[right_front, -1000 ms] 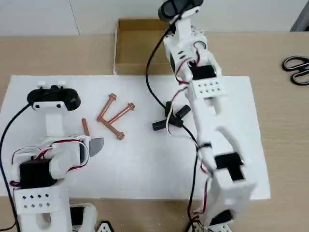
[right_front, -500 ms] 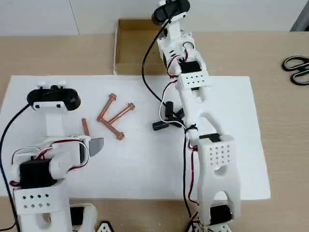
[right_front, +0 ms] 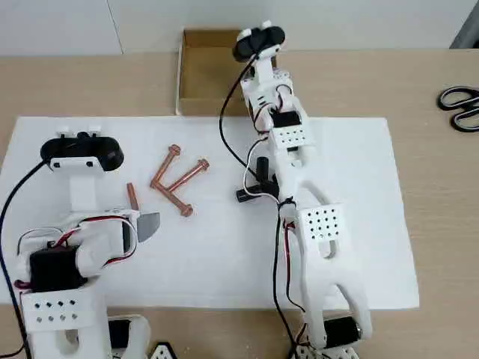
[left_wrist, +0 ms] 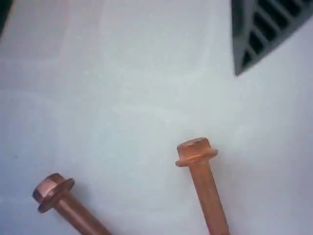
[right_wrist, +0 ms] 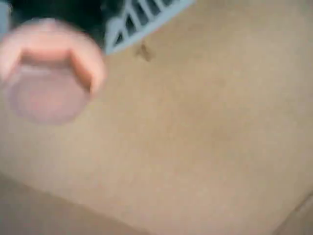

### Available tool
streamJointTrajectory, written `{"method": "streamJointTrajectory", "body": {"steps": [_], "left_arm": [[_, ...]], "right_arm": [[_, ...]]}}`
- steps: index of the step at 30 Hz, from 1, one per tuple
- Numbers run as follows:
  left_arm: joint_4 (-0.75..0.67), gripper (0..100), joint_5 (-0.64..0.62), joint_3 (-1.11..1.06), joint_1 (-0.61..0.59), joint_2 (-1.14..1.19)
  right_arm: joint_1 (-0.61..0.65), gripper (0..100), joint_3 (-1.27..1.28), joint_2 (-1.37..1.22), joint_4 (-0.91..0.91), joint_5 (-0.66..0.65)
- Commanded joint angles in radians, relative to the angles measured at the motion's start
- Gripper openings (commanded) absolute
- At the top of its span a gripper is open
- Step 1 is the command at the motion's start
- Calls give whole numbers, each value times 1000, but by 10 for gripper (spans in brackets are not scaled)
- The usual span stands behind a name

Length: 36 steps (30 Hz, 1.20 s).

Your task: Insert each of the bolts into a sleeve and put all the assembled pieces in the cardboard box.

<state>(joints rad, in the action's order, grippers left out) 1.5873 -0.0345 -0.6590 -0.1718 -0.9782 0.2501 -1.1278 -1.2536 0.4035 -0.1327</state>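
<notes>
Bolt (right_wrist: 49, 73), blurred, is clamped in the right claw (right_wrist: 95, 27) over the cardboard box (right_front: 206, 75); left claw (right_front: 144, 225) half hidden, state unclear.

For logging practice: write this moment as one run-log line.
right fingers: hold bolt over cardboard box | left arm: beside loose bolts | sleeves: on sheet

A light wooden table (right_front: 434, 187) shows around the white sheet (right_front: 224, 262) lying flat on it. Well to the right of the sheet, black-handled scissors (right_front: 460, 107) lie on the bare wood. Beyond the sheet's far side the table ends at a pale white surface (right_front: 359, 22) crossed by thin seams; wall or floor, I cannot tell. The light is even and the shadows are soft.
</notes>
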Motion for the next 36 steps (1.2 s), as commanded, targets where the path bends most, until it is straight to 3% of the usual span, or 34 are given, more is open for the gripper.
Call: {"method": "streamJointTrajectory", "body": {"steps": [1, 10, 21, 29, 36], "left_arm": [[2, 299, 2, 42, -3, -12], [2, 299, 2, 42, -3, -12], [2, 299, 2, 42, -3, -12], [2, 299, 2, 47, 0, -12], [2, 299, 2, 47, 0, -12]], "right_arm": [[-2, 9, -140, -31, -30, -3], [-2, 202, -311, -200, -28, -8], [-5, 213, -491, -222, -4, -11], [-41, 213, -555, -142, 219, -6], [-82, 213, -554, 139, 578, -2]]}}
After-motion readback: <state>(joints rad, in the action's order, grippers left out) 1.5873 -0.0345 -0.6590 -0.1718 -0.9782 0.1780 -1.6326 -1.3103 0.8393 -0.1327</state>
